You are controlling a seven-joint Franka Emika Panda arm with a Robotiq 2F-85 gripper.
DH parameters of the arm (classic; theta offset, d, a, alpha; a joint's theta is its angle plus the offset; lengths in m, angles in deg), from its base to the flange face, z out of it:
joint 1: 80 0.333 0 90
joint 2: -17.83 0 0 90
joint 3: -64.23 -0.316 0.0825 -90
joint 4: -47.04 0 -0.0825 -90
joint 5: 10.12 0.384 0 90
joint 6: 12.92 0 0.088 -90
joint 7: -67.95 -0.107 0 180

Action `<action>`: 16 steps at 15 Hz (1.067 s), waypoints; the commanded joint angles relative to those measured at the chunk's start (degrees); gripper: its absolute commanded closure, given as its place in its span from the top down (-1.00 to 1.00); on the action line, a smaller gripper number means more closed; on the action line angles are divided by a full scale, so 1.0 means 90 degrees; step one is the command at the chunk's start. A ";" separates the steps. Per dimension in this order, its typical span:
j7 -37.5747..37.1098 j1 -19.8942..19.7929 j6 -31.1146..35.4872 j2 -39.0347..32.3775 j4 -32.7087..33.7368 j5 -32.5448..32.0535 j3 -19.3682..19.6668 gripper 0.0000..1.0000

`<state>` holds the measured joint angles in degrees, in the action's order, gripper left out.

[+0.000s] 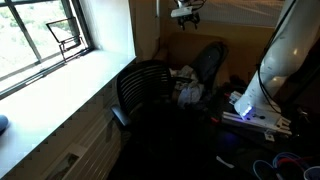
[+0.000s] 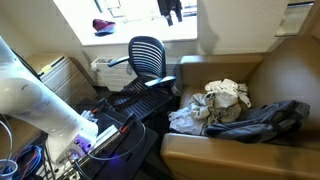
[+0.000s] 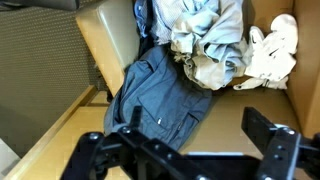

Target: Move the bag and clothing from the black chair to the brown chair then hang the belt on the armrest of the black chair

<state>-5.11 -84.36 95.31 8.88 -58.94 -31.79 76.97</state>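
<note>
The brown chair holds a heap of clothing. In the wrist view a blue-grey garment lies on the tan seat, with pale crumpled cloth and a white bundle behind it; I cannot tell whether the bundle is the bag. The black chair stands by the window, and it also shows in an exterior view. My gripper is open and empty, high above the brown chair's seat. I cannot make out a belt.
A window sill runs beside the black chair. The robot's white arm and its base with cables stand close to both chairs. A red object lies on the sill.
</note>
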 commanded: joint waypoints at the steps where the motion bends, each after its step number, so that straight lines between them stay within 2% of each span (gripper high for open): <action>1: 0.0048 -0.0037 -0.0013 0.0200 -0.0170 -0.0097 -0.0178 1.00; 5: 0.0426 -0.0033 0.0012 0.0352 -0.0455 -0.0013 -0.0251 1.00; 10: 0.1206 0.0374 0.0451 0.0553 -0.1417 0.0564 -0.0909 1.00; 14: 0.1996 0.0660 0.0238 0.0767 -0.1805 0.0876 -0.1320 1.00; 15: 0.1431 0.0653 0.0225 0.0465 -0.1496 0.0699 -0.1263 1.00; 16: 0.1574 0.0701 0.0218 0.0495 -0.1549 0.0725 -0.1324 1.00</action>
<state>9.07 -77.89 97.45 13.36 -73.03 -25.27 65.18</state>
